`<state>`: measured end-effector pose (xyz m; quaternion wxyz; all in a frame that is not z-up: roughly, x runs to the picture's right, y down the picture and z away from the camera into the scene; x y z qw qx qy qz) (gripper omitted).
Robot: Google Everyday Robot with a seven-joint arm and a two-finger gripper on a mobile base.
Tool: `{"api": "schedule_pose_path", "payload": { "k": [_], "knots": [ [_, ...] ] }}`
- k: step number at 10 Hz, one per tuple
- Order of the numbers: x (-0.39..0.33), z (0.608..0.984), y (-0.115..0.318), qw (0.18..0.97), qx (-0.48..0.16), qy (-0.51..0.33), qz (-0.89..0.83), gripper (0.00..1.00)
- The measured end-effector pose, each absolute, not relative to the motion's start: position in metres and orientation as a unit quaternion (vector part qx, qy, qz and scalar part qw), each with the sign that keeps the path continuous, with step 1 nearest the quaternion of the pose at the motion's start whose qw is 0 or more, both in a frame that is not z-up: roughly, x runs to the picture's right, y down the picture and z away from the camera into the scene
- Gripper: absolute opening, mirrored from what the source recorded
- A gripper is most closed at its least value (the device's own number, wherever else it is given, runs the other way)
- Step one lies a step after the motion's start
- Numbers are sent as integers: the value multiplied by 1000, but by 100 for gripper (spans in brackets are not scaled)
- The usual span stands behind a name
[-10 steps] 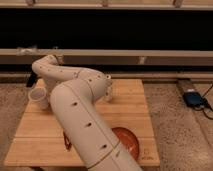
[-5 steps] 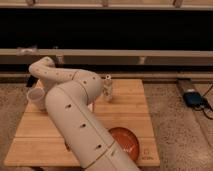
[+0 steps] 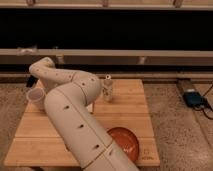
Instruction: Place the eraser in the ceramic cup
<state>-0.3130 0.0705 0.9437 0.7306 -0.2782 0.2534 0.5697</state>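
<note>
So, nearest you, the arm (image 3: 75, 117) fills the 6 o'clock side of the view. The orange-red bowl (image 3: 126, 143) peeks out behind it at about 5 o'clock on the desk (image 3: 132, 112). Compared with a second ago, the big elbow has swung toward 9 o'clock. You now get more of that bowl, and the small clear bottle (image 3: 107, 90) near 1 o'clock stands fully uncovered, apart from the arm.

Further back, the forearm runs out to 10 o'clock and bends down at the wrist. The gripper (image 3: 32, 80) hangs there, low over the desk and to the 3 o'clock side of the ceramic cup (image 3: 36, 95), which stands upright at the desk's 10 o'clock edge. The wrist end has barely moved while the elbow shifted, so I read this as the gripper working low beside the cup, not travelling any more.

I honestly can't tell what state the jaws are in from here. I can't pick out the eraser either. It isn't lying anywhere on the bare wood that I can see, so my guess is it's up at the gripper end. Nothing dark shows in the cup yet, so I'd call the drop not done.

Beyond the desk, a blue box (image 3: 192, 97) sits on the floor at 3 o'clock.
</note>
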Motion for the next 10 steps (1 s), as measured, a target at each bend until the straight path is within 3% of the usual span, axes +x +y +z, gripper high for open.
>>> {"api": "schedule_pose_path", "payload": {
  "k": [2, 5, 10],
  "knots": [
    [-303, 941, 67, 722, -275, 257, 580, 0],
    [-290, 920, 43, 715, -267, 232, 603, 0],
    [-282, 840, -10, 728, -261, 130, 620, 0]
  ]
}}
